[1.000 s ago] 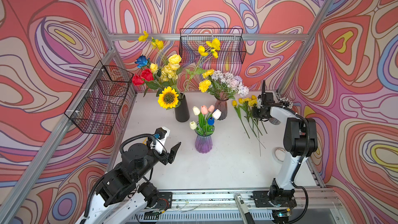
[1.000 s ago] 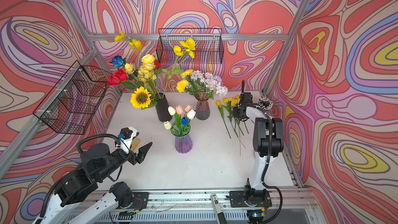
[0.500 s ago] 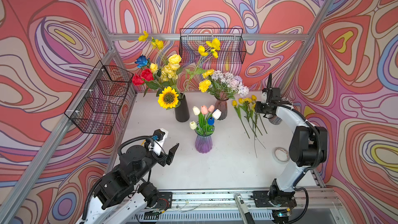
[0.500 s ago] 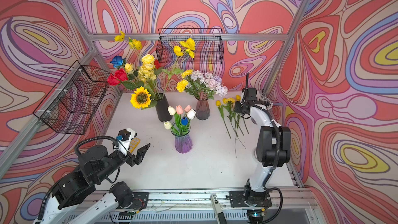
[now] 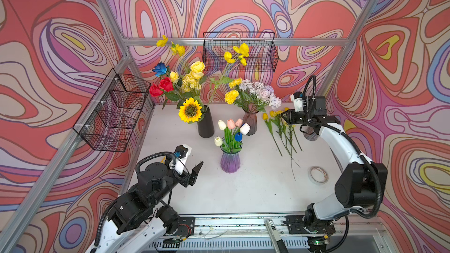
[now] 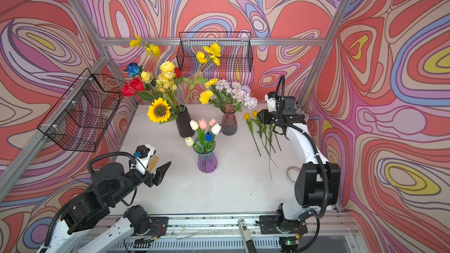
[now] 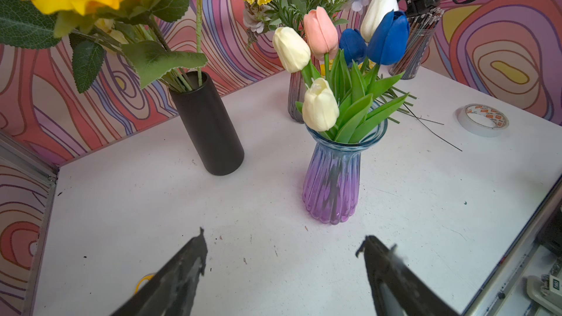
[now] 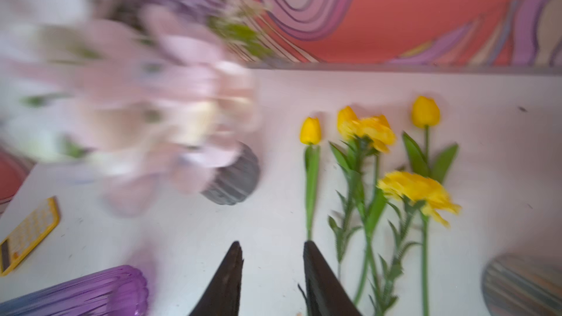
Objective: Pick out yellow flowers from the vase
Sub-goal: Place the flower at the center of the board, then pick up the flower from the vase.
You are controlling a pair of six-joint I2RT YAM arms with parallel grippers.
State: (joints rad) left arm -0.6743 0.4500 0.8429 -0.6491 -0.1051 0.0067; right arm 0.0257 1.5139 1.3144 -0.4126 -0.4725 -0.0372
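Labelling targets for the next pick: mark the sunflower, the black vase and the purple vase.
sunflower (image 5: 190,110): a top view, brown centre.
black vase (image 5: 205,128): a top view, side wall.
purple vase (image 7: 331,189): left wrist view, ribbed body.

I can read nothing here — the tape roll (image 7: 468,123) on my worktop (image 7: 425,208) carries small red print inside its ring, too fine to make out, and the yellow keypad card (image 8: 29,232) is blurred.

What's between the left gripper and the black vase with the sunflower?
Nothing: bare white table separates the left gripper from the black vase, clearest in the left wrist view.
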